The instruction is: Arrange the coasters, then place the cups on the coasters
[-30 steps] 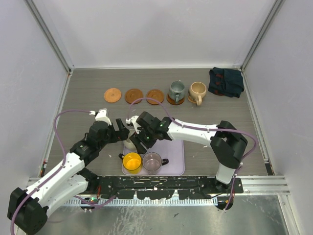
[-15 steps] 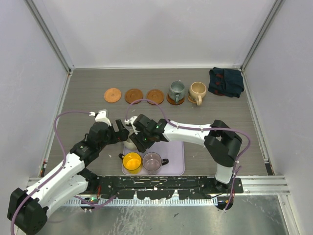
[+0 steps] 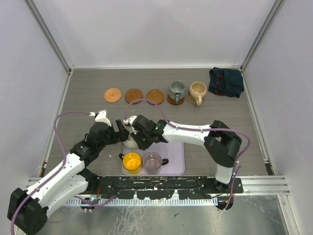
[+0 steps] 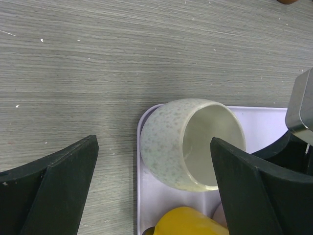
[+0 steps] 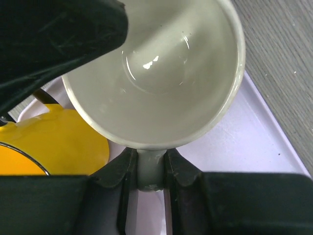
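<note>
Item: white cup (image 3: 130,143), speckled outside and plain inside. Loc.: upright on lavender tray (image 3: 176,156), at the tray's 10 o'clock corner. Right end effector (image 5: 150,169): fingers pressed on either side of the white cup's handle, clamped on it. Left end effector (image 4: 154,147): fingers wide apart, holding nothing, hanging over the white cup from 9 o'clock w/ one finger over its rim and the other over the table, no contact. Same tray, near edge: yellow cup (image 3: 131,161) at 6 o'clock of the white cup, glass cup (image 3: 152,161) just beside yellow at 3 o'clock. Table (image 3: 88,98), grey wood-grain. Far row at 12 o'clock of the tray: three bare coasters (image 3: 134,95) side by side, apart from each other. Next at 3 o'clock is grey-green cup (image 3: 176,90) on a dark coaster, then beige cup (image 3: 197,91); what is under the beige cup can't be made out. Dark blue cloth (image 3: 226,82), folded, at far 2 o'clock corner.
</note>
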